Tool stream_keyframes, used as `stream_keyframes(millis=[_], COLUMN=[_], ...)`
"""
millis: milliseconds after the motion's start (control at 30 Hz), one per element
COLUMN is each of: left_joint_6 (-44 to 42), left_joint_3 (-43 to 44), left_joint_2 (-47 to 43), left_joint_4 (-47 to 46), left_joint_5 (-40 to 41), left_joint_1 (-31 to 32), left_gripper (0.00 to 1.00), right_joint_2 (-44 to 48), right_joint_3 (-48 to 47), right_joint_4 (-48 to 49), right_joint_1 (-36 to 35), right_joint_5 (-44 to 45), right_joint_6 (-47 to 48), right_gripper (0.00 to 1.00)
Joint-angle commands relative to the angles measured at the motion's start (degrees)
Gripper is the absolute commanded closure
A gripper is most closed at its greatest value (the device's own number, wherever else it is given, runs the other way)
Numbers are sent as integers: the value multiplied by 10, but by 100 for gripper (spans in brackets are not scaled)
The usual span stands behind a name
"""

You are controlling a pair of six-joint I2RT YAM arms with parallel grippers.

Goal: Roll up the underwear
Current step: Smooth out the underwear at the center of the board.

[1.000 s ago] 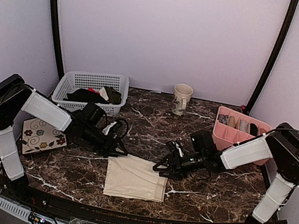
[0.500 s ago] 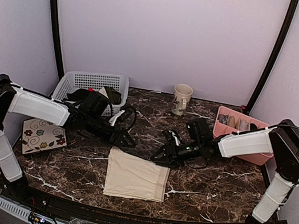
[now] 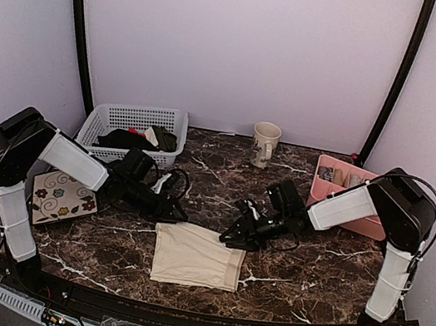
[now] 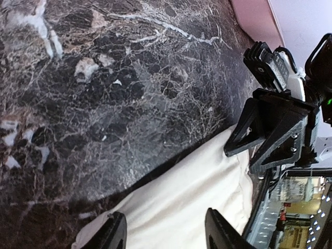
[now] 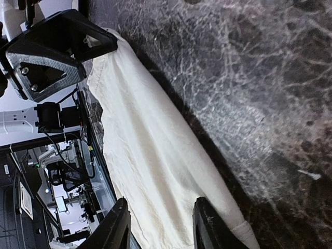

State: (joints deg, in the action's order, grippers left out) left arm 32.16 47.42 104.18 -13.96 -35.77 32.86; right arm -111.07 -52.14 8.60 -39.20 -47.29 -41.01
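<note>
The cream-beige underwear lies flat on the dark marble table, near the front middle. My left gripper stands at its far left corner and my right gripper at its far right corner. In the left wrist view the left gripper is open, its fingertips straddling the underwear, with the right gripper across from it. In the right wrist view the right gripper is open over the underwear, whose far edge looks slightly raised and rounded. The left gripper shows at the other end.
A white basket with dark garments stands at the back left. In front of it lies a floral tile. A mug stands at the back middle, and a pink divided bin at the back right.
Both grippers shifted slightly and came a little lower, staying near the underwear's far corners. Their jaws have narrowed. The cloth has barely shifted.
</note>
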Motion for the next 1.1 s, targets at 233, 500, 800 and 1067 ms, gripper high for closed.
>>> stream_keyframes(millis=[233, 500, 800, 1067], left_joint_6=[0, 109, 174, 124], left_joint_3=[-51, -113, -206, -223], left_joint_2=[-209, -168, -83, -159], left_joint_4=[24, -104, -213, -153], left_joint_5=[-20, -2, -13, -5], left_joint_1=[90, 165, 169, 180], left_gripper=[24, 23, 26, 29], right_joint_2=[174, 117, 21, 105], right_joint_3=[41, 85, 170, 179], right_joint_4=[5, 103, 199, 164], right_joint_1=[-67, -136, -135, -135], right_joint_5=[42, 42, 42, 42], right_joint_6=[5, 5, 5, 5], right_gripper=[58, 58, 58, 58])
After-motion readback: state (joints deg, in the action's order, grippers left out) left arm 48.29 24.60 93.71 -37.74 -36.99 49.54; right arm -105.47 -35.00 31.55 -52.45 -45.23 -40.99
